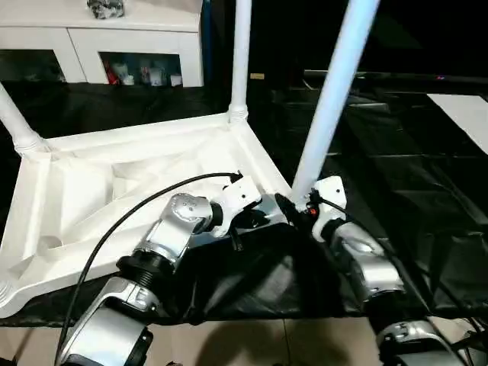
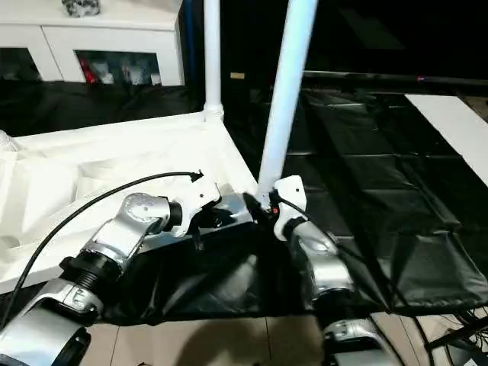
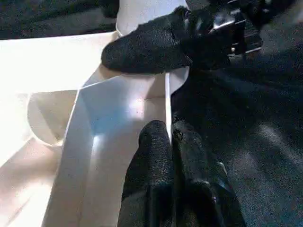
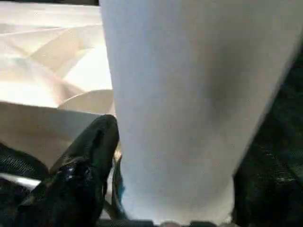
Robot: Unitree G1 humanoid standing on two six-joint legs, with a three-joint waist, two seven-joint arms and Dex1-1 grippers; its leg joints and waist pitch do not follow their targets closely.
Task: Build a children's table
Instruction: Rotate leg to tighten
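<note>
The children's table top (image 1: 99, 183) lies upside down on black cloth, ribbed underside up. One white leg (image 1: 241, 53) stands in the far corner socket. Another leg (image 1: 15, 122) leans out of the far left socket. A third leg (image 1: 335, 99) rises tilted from the near right corner (image 1: 284, 191). My right gripper (image 1: 296, 206) is at this leg's base, and the right wrist view has the leg (image 4: 180, 104) close up. My left gripper (image 1: 261, 210) is shut on the top's thin rim (image 3: 167, 94) beside that corner. The near left socket (image 1: 6, 293) is bare.
A white cabinet (image 1: 107, 46) with small items on its shelves stands at the back left. The black cloth (image 1: 396, 175) spreads to the right, with a white panel (image 1: 467, 114) at its far right. Tiled floor (image 1: 267, 343) lies below the near edge.
</note>
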